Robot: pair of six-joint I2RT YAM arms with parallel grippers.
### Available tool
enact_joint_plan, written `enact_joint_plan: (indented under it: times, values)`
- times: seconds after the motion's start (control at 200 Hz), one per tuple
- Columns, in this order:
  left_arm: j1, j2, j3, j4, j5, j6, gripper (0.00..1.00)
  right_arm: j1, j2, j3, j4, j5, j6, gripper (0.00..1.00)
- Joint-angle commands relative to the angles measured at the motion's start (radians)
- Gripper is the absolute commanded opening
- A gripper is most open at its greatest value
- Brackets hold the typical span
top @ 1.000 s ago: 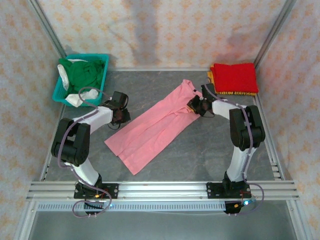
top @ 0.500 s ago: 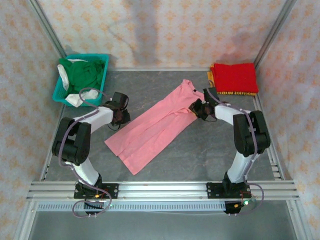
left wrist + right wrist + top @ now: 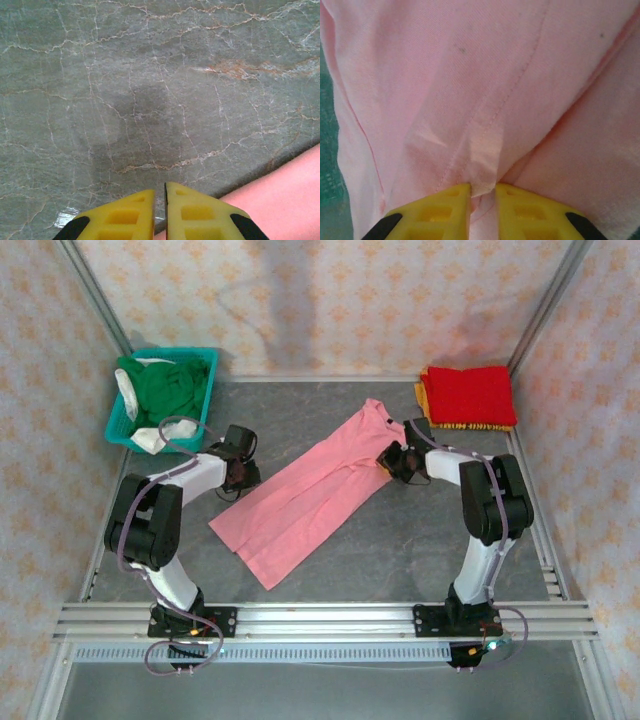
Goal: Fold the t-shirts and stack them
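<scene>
Top external, axis: light pink cloth t-shirt (image 3: 310, 490) runs near-left to far-right.
Right fingers (image 3: 445, 210): pinching its fold.
Left fingers (image 3: 130, 217): clenched.

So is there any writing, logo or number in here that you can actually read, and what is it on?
No text is legible anywhere.
On the orange-yellow t-shirt, under the folded red t-shirt: dark marks along its near edge, perhaps print, too small to read.
On the pink t-shirt: plain cloth and stitching, no print visible.
On the teal basket: no label visible.
</scene>
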Motion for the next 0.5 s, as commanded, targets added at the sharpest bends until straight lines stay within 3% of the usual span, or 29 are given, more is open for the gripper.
enact_joint_plan:
  times: [0.0, 0.225, 0.495]
  values:
    - [-0.005, 0.015, -0.013, -0.001, -0.027, -0.008, 0.13, 0.007, -0.009, 0.038, 0.03, 0.03, 0.007, 0.1]
    - [-0.004, 0.003, -0.023, -0.002, -0.033, -0.013, 0.13, 0.005, -0.046, 0.06, -0.005, 0.045, 0.01, 0.01]
    - [-0.005, 0.009, -0.018, 0.002, -0.034, -0.012, 0.13, 0.002, -0.133, 0.064, -0.097, 0.047, 0.003, 0.01]
